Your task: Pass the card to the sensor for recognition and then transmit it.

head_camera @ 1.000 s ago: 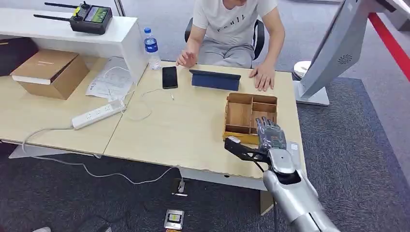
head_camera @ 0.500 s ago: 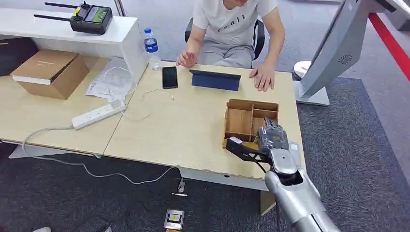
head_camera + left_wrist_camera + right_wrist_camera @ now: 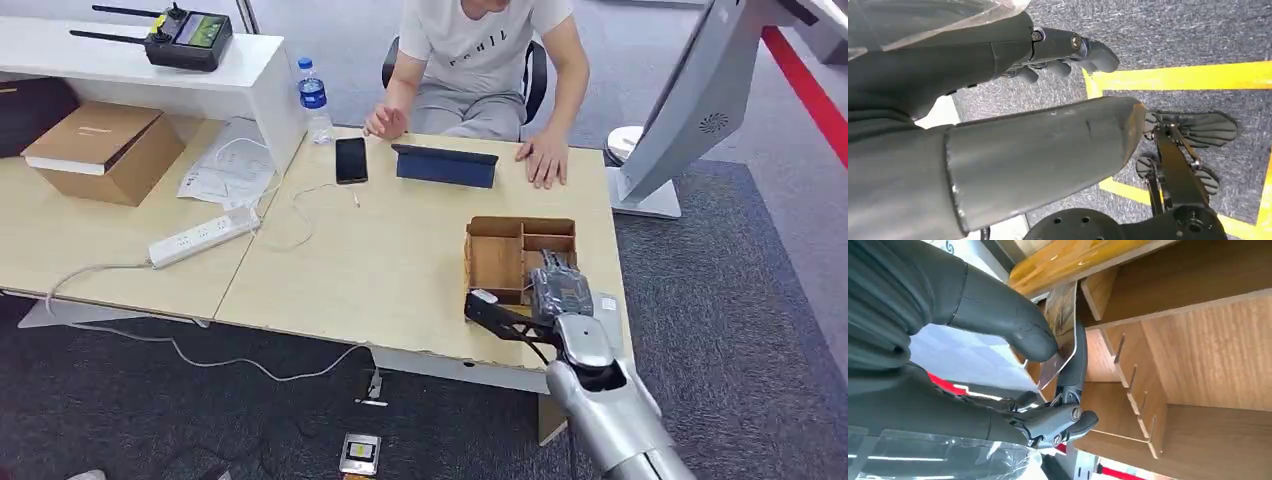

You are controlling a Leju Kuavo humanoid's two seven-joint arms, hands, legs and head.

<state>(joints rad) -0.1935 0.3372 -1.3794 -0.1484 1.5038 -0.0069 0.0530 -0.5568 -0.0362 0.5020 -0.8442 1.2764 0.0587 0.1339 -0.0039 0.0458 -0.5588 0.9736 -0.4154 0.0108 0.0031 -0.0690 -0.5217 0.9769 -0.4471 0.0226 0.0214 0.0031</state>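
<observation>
1. The left hand [image 3: 1058, 55] hangs low by the robot's side, over the dark carpet with yellow lines. Its fingers are open and hold nothing, because this job is not for it.
2. A person [image 3: 480, 60] sits across the table [image 3: 380, 270] with a dark tablet [image 3: 445, 165] standing in front of them. Maybe the card goes there later, but I cannot tell which thing is the sensor.
3. The wooden box [image 3: 505, 250] sits near the table's right edge. It has little rooms inside.
4. The right hand [image 3: 560, 290] reaches into the box. Its thumb squeezes the card [image 3: 1060, 337] against a finger, so it can lift the card out. The card is at the box's near edge.
</observation>
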